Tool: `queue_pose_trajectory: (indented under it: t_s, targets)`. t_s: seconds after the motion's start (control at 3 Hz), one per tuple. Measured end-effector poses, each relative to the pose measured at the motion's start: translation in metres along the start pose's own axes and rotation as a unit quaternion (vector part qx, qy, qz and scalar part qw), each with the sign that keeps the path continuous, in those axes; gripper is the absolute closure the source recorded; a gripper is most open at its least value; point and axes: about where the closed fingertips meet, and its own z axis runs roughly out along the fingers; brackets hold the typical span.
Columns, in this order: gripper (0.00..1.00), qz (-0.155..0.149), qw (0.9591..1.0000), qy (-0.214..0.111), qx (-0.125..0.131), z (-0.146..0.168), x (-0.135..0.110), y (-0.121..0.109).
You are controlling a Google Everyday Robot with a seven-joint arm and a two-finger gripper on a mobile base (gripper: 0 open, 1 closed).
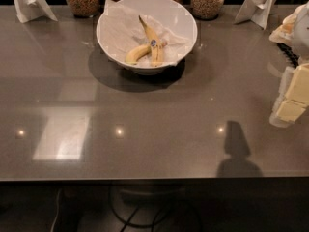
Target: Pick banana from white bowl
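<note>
At 12 o'clock on the grey surface [154,129], the white bowl [181,17] holds the stickered banana [152,37], touching a shorter banana [136,53] on a crinkled paper liner [118,28]. My tool [291,108] sits at 3 o'clock, well apart from the bowl; it is spread. Grain jars [206,1] stand behind the bowl.

Glossy, smooth white bowl [186,21], lined with crinkled matt paper [120,28]. Inside it, waxy yellow skin, bruised brown, on the banana [150,35]. Under the bowl, polished grey counter [145,129], mirror-slick. Behind the bowl, clear glass jars [207,1]. Far right of the bowl, matt cream plastic gripper [292,100].
</note>
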Motion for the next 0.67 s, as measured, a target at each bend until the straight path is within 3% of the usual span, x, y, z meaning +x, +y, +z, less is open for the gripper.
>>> queue_pose_trajectory:
  t_s: [0.33,0.67]
  targets:
    - [0.0,0.0,1.0,0.0,0.0,0.0,0.0,0.0]
    - [0.0,-0.001,0.999,-0.043,0.014,0.007,-0.022,-0.014]
